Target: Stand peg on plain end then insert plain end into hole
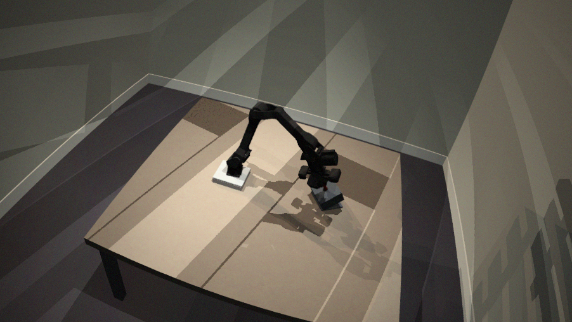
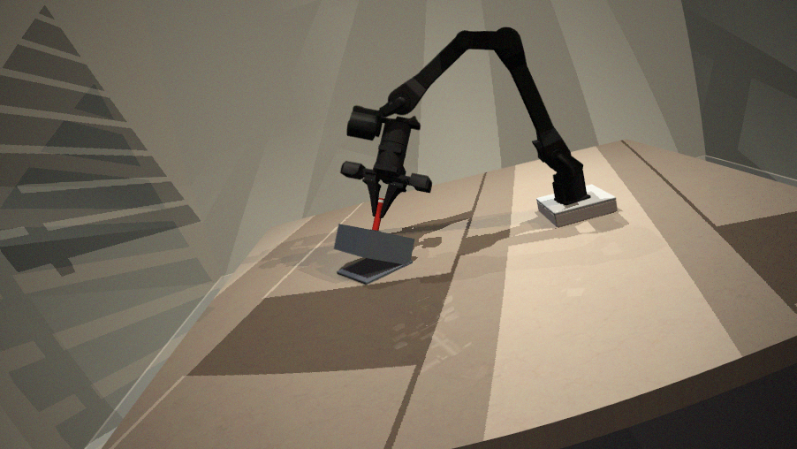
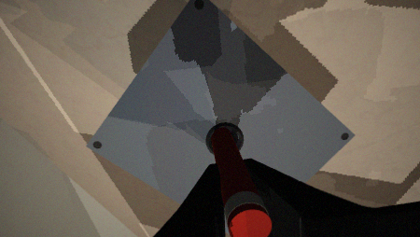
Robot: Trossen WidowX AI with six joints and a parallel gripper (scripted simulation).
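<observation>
The red peg (image 1: 325, 187) (image 2: 376, 222) (image 3: 230, 159) is tilted, its white-banded end up between the fingers and its plain end down at the panel. The sloped grey panel (image 1: 328, 196) (image 2: 372, 240) (image 3: 294, 135) stands on the table under my gripper. In the wrist view, the peg's plain end is inside the dark ring of the hole (image 3: 241, 139); how deep it sits is hidden. My gripper (image 2: 378, 214) is shut on the peg, a short way above the panel face, and leans along with the peg.
The white base block (image 1: 227, 180) (image 2: 582, 210) carries the arm, which arches over the table (image 1: 168, 224) (image 2: 602, 312) to the panel. The panel's dark foot plate (image 2: 365, 277) lies under its raised side. Patchy shadows cross the table and panel.
</observation>
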